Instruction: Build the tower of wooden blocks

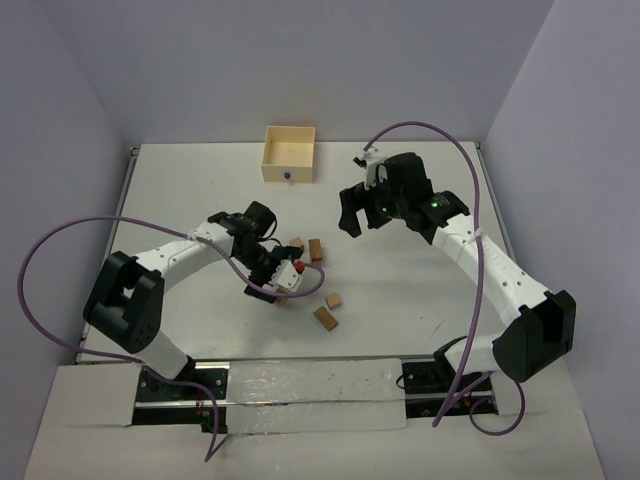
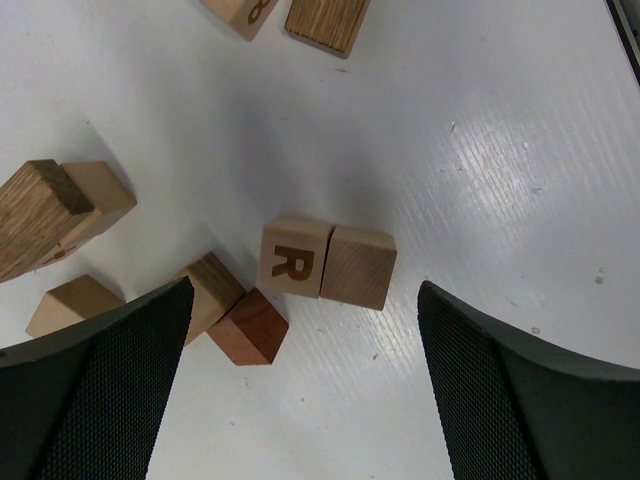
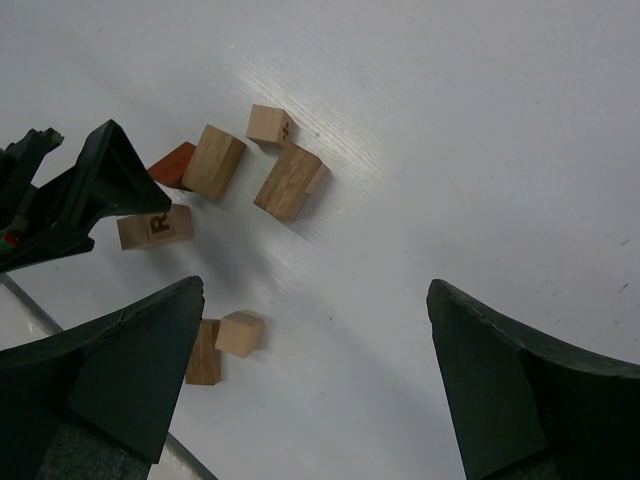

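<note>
Several small wood blocks lie loose on the white table, with a brown brick stacked on a tan one. In the left wrist view a pale block marked "R" (image 2: 293,257) touches a plain tan block (image 2: 358,266), and a reddish block (image 2: 250,326) lies to their left. My left gripper (image 2: 305,400) is open and empty, just above these blocks, and shows in the top view (image 1: 283,283). My right gripper (image 1: 362,215) is open and empty, raised right of the cluster. Its view (image 3: 315,380) shows the "R" block (image 3: 155,227), a brick (image 3: 290,183) and a tan cube (image 3: 240,333).
A pale square wooden box (image 1: 288,153) with a blue dot stands at the back of the table. Two blocks (image 1: 330,308) lie nearer the front, right of my left gripper. More blocks (image 2: 60,215) crowd the left of the left wrist view.
</note>
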`<move>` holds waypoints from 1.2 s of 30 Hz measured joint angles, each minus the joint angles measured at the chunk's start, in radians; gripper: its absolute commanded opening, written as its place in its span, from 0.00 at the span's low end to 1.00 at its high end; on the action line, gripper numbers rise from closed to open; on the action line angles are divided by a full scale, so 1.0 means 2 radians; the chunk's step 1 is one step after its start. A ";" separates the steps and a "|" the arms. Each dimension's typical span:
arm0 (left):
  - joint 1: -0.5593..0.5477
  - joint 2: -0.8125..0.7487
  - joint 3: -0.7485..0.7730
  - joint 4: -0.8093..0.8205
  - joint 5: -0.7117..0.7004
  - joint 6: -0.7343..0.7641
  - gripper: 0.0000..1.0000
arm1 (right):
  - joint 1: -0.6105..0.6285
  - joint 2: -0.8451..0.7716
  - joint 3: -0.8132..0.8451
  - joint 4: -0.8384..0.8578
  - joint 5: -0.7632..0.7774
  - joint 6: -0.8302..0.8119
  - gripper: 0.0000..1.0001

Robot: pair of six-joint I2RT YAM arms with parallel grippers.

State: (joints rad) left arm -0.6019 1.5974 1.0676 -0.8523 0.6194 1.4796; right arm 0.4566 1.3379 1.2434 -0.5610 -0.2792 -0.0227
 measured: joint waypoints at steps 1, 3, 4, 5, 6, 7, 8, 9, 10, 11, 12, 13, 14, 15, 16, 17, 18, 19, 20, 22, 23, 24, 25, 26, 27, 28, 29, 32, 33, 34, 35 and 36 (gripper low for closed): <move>-0.003 0.000 -0.003 0.004 -0.001 -0.003 0.99 | 0.000 0.002 0.000 0.000 -0.001 0.000 1.00; -0.009 0.000 -0.010 0.013 -0.003 -0.007 0.98 | -0.001 0.006 0.000 0.000 -0.001 0.000 1.00; -0.011 0.000 -0.012 0.016 -0.004 -0.010 0.98 | -0.001 0.008 0.000 0.000 -0.002 0.000 1.00; -0.012 0.001 -0.014 0.019 -0.005 -0.012 0.97 | -0.001 0.009 0.000 0.000 -0.002 0.000 1.00; -0.013 0.002 -0.015 0.021 -0.006 -0.014 0.97 | -0.001 0.010 0.000 0.000 -0.002 0.000 1.00; -0.014 0.003 -0.016 0.024 -0.007 -0.016 0.96 | -0.001 0.011 0.000 0.000 -0.002 0.000 1.00; -0.014 0.004 -0.017 0.026 -0.007 -0.017 0.95 | -0.001 0.011 0.000 0.000 -0.002 0.000 1.00; -0.014 0.006 -0.017 0.027 -0.007 -0.018 0.95 | -0.001 0.011 0.000 0.000 -0.002 0.000 1.00; -0.013 0.008 -0.017 0.028 -0.008 -0.019 0.95 | -0.001 0.011 0.000 0.000 -0.003 0.000 1.00; -0.014 0.012 -0.017 0.029 -0.008 -0.019 0.95 | -0.002 0.011 0.000 0.000 -0.003 0.000 1.00; -0.014 0.016 -0.017 0.030 -0.008 -0.019 0.94 | -0.002 0.011 0.000 0.000 -0.004 0.000 1.00; -0.014 0.020 -0.017 0.030 -0.009 -0.019 0.94 | -0.002 0.011 0.000 0.000 -0.004 0.000 1.00; -0.014 0.024 -0.017 0.030 -0.009 -0.019 0.95 | -0.002 0.011 0.000 0.000 -0.005 0.000 1.00; -0.014 0.027 -0.017 0.031 -0.009 -0.019 0.95 | -0.002 0.011 0.000 0.000 -0.006 0.000 1.00; -0.014 0.030 -0.017 0.031 -0.009 -0.019 0.94 | -0.002 0.011 0.000 0.000 -0.007 0.000 1.00; -0.014 0.032 -0.017 0.031 -0.009 -0.018 0.94 | -0.002 0.011 0.000 0.000 -0.008 0.000 1.00; -0.014 0.035 -0.017 0.031 -0.010 -0.018 0.94 | -0.002 0.011 0.000 0.000 -0.009 0.000 1.00; -0.014 0.037 -0.017 0.031 -0.010 -0.018 0.93 | -0.002 0.011 0.000 0.000 -0.010 0.000 1.00; -0.014 0.039 -0.017 0.032 -0.010 -0.018 0.93 | -0.002 0.011 0.000 0.000 -0.011 0.000 1.00; -0.014 0.042 -0.017 0.033 -0.011 -0.018 0.92 | -0.002 0.011 0.000 0.000 -0.011 0.000 1.00; -0.014 0.043 -0.017 0.034 -0.011 -0.018 0.91 | -0.002 0.011 0.000 0.000 -0.012 0.000 1.00; -0.014 0.043 -0.017 0.035 -0.012 -0.018 0.91 | -0.002 0.011 0.000 0.000 -0.013 0.000 1.00; -0.014 0.044 -0.017 0.036 -0.013 -0.018 0.91 | -0.002 0.011 0.000 0.000 -0.013 0.000 1.00; -0.014 0.044 -0.017 0.036 -0.014 -0.018 0.90 | -0.002 0.011 0.000 0.000 -0.013 0.000 1.00; -0.014 0.044 -0.018 0.038 -0.015 -0.018 0.90 | -0.002 0.011 0.000 0.000 -0.013 0.000 1.00; -0.014 0.045 -0.019 0.039 -0.015 -0.018 0.89 | -0.002 0.011 0.000 0.000 -0.013 0.000 1.00; -0.014 0.045 -0.020 0.040 -0.016 -0.018 0.89 | -0.002 0.011 0.000 0.000 -0.013 0.000 1.00; -0.014 0.047 -0.022 0.042 -0.018 -0.018 0.89 | -0.002 0.011 0.000 0.000 -0.013 0.000 1.00; -0.014 0.049 -0.023 0.044 -0.019 -0.018 0.89 | -0.002 0.011 0.000 0.000 -0.013 0.000 1.00; -0.014 0.050 -0.023 0.045 -0.020 -0.018 0.89 | -0.002 0.011 0.000 0.000 -0.013 0.000 1.00; -0.014 0.052 -0.024 0.046 -0.020 -0.018 0.88 | -0.003 0.011 0.000 0.000 -0.014 0.000 1.00; -0.014 0.052 -0.025 0.047 -0.020 -0.018 0.88 | -0.003 0.011 0.000 0.000 -0.014 0.000 1.00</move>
State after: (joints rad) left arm -0.6292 1.7021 1.0177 -0.7574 0.5790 1.4433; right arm 0.4515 1.3594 1.2434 -0.5609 -0.3079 -0.0235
